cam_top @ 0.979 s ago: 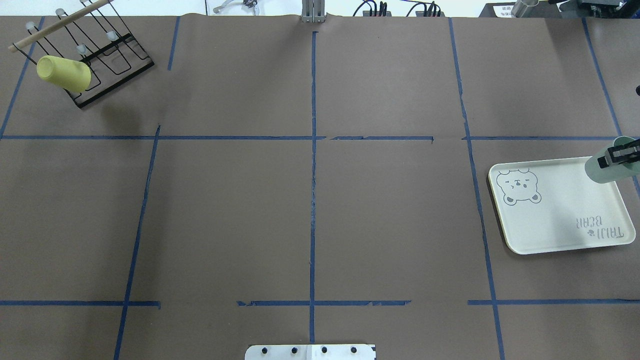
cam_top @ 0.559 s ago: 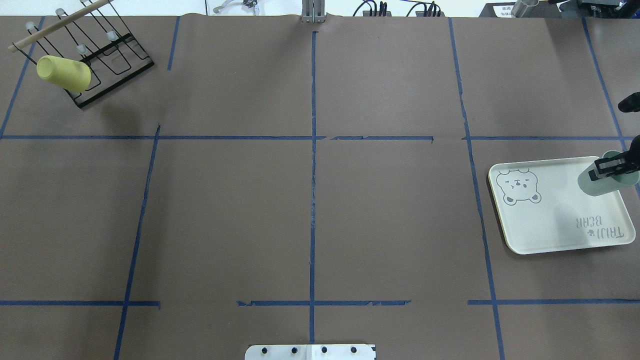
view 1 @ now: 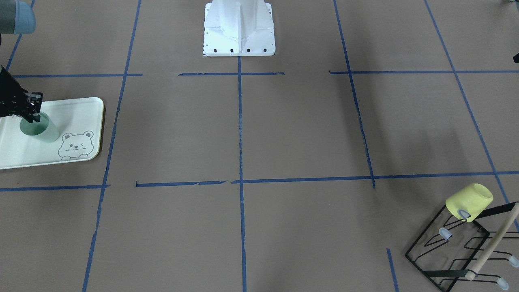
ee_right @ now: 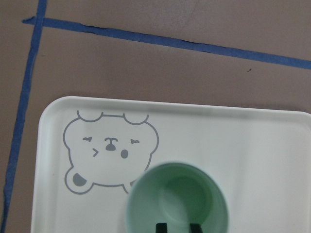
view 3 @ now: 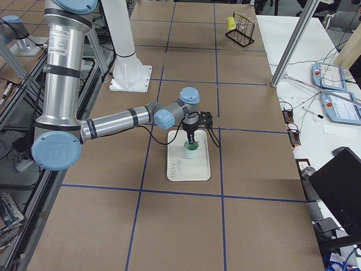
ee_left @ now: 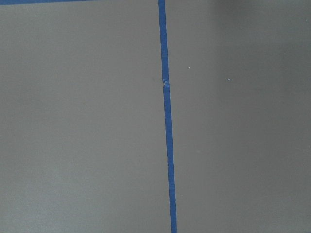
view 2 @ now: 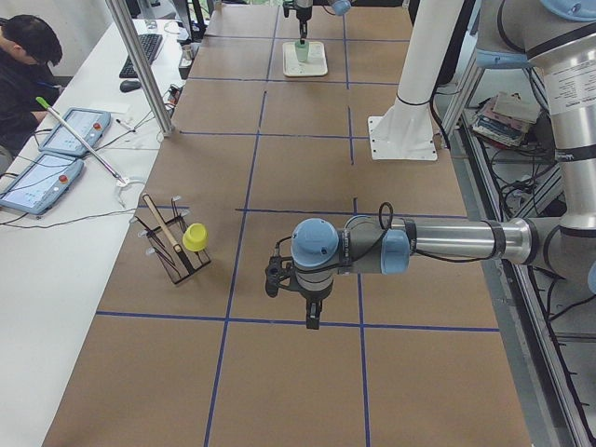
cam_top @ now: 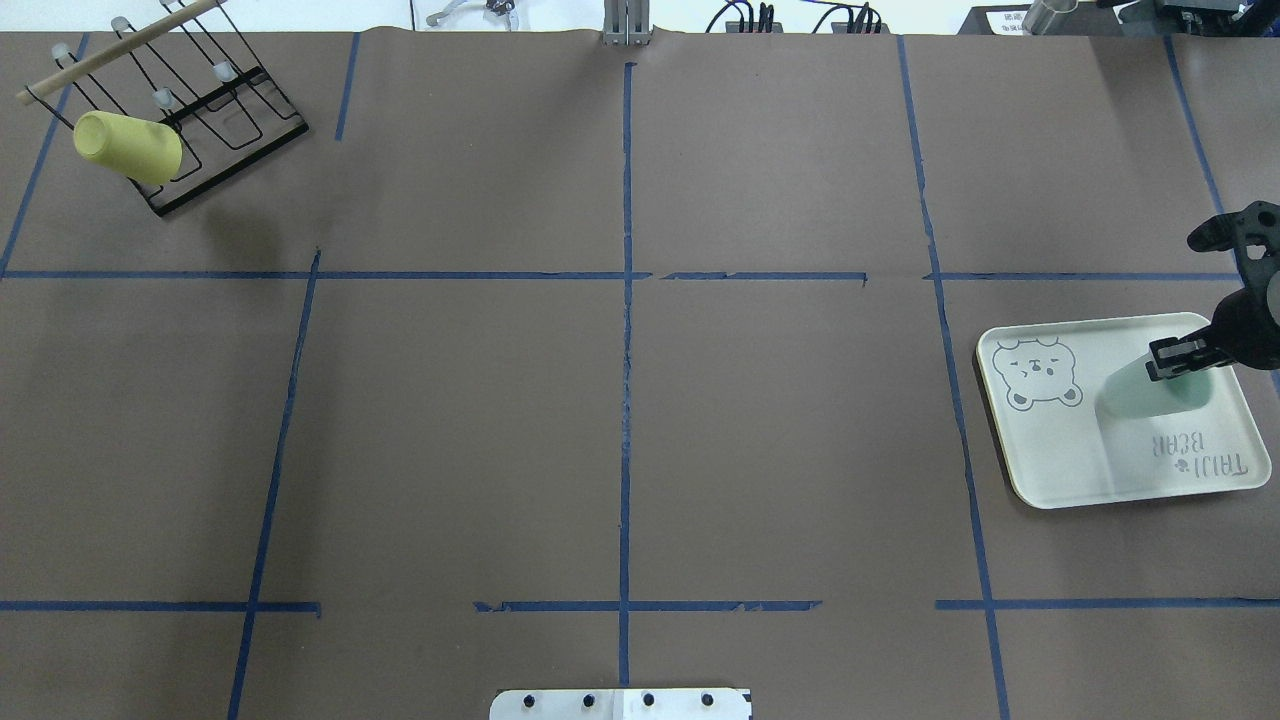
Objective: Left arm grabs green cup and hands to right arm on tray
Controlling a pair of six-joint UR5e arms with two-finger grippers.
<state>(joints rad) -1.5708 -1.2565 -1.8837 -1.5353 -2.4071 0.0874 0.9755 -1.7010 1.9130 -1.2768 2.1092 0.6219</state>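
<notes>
The light is bright and even, and it comes from above. The brown desk [cam_top: 450, 430] is dull and has no shine. The shadows are soft. A grey patch lies on the tray [cam_top: 1060, 470] beside the green cup [cam_top: 1150, 395], and a faint dark smudge lies near the wire rack [cam_top: 230, 110]. In the front view the white robot base [view 1: 239, 28] is bright, but its details stay clear. In the right wrist view the cup's rim is fuzzy, but the bear [ee_right: 109, 145] is clear. The left wrist view is flat and a little dim, with a darker top right corner. In the side views, things close to the camera look big and stretched.
</notes>
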